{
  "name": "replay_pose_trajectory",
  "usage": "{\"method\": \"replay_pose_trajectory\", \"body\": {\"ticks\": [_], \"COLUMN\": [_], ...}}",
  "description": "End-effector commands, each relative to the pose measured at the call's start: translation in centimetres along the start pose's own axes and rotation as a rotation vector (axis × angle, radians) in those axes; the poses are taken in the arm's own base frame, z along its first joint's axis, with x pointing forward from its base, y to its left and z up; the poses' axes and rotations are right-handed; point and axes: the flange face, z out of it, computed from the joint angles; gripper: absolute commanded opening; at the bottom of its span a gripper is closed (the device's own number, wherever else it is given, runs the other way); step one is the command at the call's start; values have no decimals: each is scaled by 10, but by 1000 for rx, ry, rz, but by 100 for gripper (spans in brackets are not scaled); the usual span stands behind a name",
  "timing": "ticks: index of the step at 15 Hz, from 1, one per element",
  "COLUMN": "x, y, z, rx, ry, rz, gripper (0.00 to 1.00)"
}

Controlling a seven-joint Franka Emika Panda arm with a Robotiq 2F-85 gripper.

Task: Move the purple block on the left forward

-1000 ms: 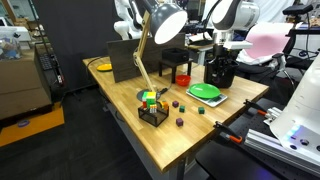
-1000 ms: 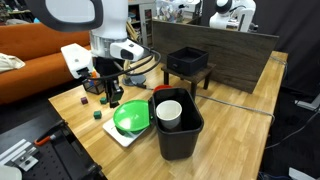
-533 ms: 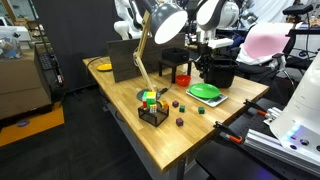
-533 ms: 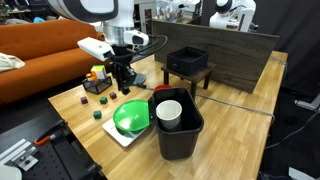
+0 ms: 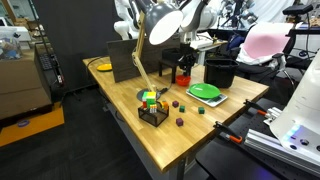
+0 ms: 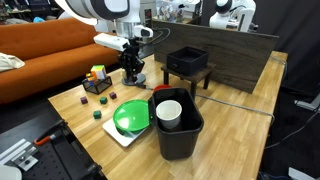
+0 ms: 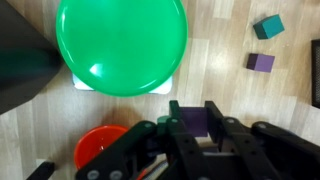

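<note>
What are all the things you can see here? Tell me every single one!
Green plate: one, green, on a white board.
Black bin: one, black, beside the plate, white cup inside.
Red cup: one, red, near the end effector.
Teal blocks: two, teal, on the table.
Loose purple blocks: two, purple, beside the teal blocks.
Lamp: one, white shade, beside the small basket.
Held purple block: one, purple, between the fingers.
End effector: one, black, gripping it.
</note>
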Motion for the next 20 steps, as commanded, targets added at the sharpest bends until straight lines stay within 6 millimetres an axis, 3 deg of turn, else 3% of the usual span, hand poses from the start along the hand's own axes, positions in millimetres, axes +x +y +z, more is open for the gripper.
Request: {"method": "replay_pose_trajectory", "body": {"ticks": [1,4,12,20], "x": [28,43,56,93], "y": [-13,-12,6,10], "z": [4,13,47,84], "rx": [32,37,76,108], "ry": [-21,-33,-89,-106], "rz": [-56,-73,-67,-98], "gripper": [7,7,7,7]}}
